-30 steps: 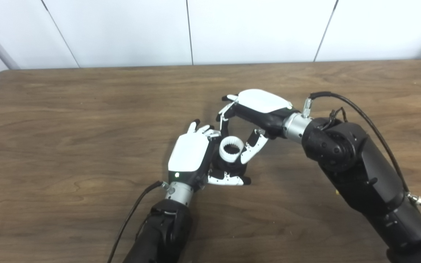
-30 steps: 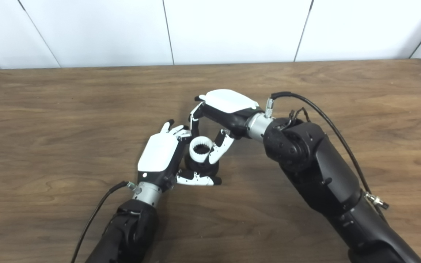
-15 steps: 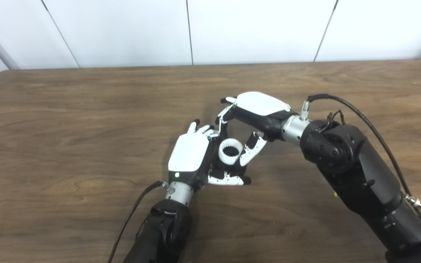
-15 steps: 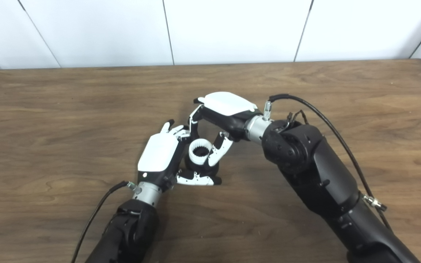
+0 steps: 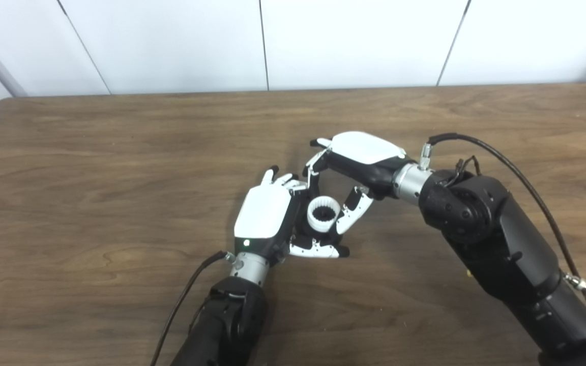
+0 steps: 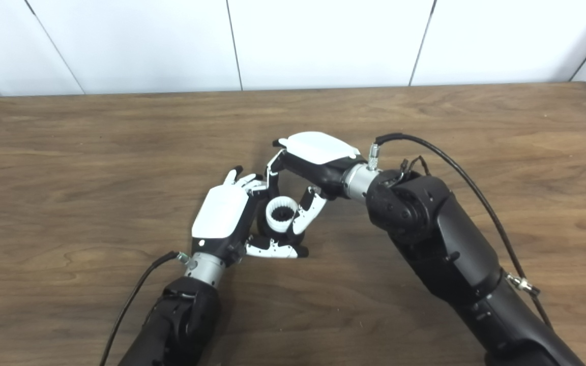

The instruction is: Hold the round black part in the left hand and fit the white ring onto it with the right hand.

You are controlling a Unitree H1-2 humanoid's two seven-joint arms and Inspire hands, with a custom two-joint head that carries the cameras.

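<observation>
Fitting step: left hand point(image 5: 265, 216) clasped round black part point(image 5: 318, 236) low over the tabletop point(image 5: 94, 168); right hand point(image 5: 346, 178) pinched white ring point(image 5: 322, 215) atop it. Next, probably: press down squarely.

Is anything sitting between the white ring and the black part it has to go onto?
Nothing visible does. The right robot hand holds the white ring directly over the round black part gripped in the left robot hand. Whether the ring is seated cannot be told.
</observation>
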